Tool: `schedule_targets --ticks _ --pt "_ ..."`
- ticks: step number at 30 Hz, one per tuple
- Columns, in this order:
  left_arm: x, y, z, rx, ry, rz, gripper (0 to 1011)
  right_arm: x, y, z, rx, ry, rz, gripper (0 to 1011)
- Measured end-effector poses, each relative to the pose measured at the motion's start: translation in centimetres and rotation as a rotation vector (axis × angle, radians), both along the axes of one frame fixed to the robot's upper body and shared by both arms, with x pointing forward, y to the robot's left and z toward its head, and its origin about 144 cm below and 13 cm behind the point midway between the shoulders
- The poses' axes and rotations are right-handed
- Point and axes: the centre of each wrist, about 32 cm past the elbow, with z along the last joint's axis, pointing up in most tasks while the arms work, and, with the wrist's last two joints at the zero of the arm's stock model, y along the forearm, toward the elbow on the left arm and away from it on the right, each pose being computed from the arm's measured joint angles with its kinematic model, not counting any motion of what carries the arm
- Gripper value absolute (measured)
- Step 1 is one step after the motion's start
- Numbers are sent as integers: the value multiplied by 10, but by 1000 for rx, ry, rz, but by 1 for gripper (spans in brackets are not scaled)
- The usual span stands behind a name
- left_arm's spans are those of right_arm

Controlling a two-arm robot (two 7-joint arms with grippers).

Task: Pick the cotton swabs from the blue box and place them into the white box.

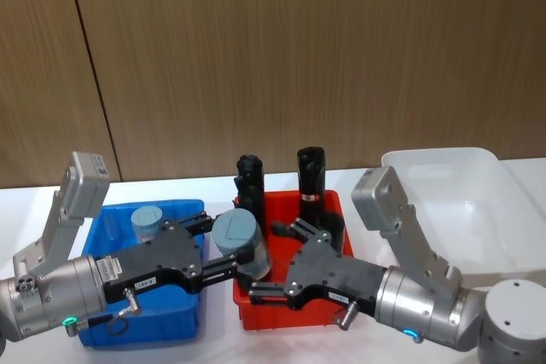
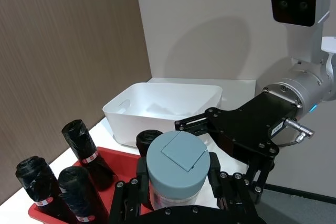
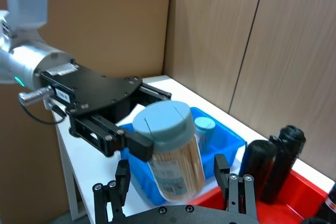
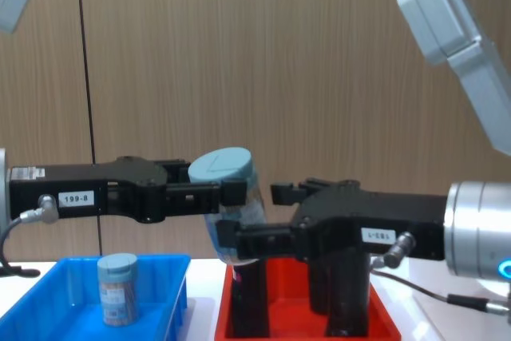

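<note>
1 swab jar (image 1: pixel 147 222) in blue box (image 1: pixel 171 330); black rolls (image 1: pixel 310 172) in red tray (image 1: pixel 281 317). 2nd jar (image 1: pixel 237 232) clamped in L gripper (image 1: pixel 229 245), tagged "199-8"; R gripper (image 1: pixel 266 259) spread wide, empty.

Two numbered stickers, one on each gripper's black body.
In the chest view, a white sticker (image 4: pixel 78 198) on the left gripper (image 4: pixel 226 193) reads "199-8". A second sticker (image 4: pixel 377 235) on the right gripper (image 4: pixel 249 215) stands upside down and looks like "183-1". The pale label (image 3: pixel 177 174) on the cotton swab jar (image 3: pixel 169 129) carries print too fine to read, as do the red bands (image 2: pixel 89 157) around the black rolls (image 2: pixel 79 190).
</note>
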Motion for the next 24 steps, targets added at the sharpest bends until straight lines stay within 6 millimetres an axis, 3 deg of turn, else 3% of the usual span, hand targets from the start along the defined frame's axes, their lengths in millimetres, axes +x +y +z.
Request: schedule_targets --ticks 24 --pt "0 0 0 0 0 -1 671 3 21 -9 55 -38 61 1004"
